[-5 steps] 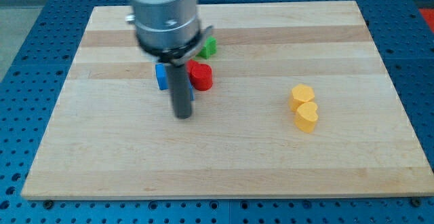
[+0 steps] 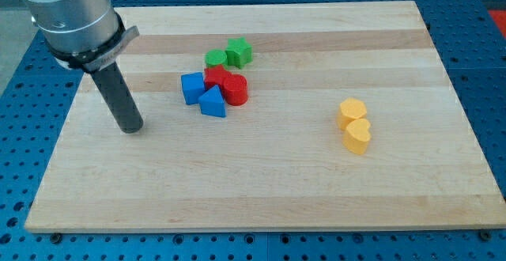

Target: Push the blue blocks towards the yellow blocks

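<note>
My tip [image 2: 130, 128], a bare rod with no pincer, is resting left of the blue cube [image 2: 191, 88] and blue triangular block [image 2: 212, 103], well apart from the yellow blocks [image 2: 354, 125] at right.

The arm's grey cylindrical wrist sits at the view's upper left, its straight dark rod slanting slightly down to my tip [image 2: 131, 128], which rests on the board.

Touching blue blocks [image 2: 202, 93], well left of yellow pair [image 2: 354, 125]
</note>
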You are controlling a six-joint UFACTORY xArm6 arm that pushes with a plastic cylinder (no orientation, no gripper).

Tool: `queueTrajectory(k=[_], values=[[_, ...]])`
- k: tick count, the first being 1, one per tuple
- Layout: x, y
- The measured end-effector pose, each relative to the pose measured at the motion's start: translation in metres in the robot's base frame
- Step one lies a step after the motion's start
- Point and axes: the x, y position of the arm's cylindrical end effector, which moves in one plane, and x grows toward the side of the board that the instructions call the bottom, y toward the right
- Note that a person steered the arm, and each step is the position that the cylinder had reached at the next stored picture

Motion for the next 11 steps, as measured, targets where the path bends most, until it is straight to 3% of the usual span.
queueTrajectory(k=[2,4,5,7,9,11], values=[[-0.016,-0.034],[-0.088,-0.021],[-0.090,-0.013],[-0.090,0.062],[-0.045,0.070],[-0.012,0.127]])
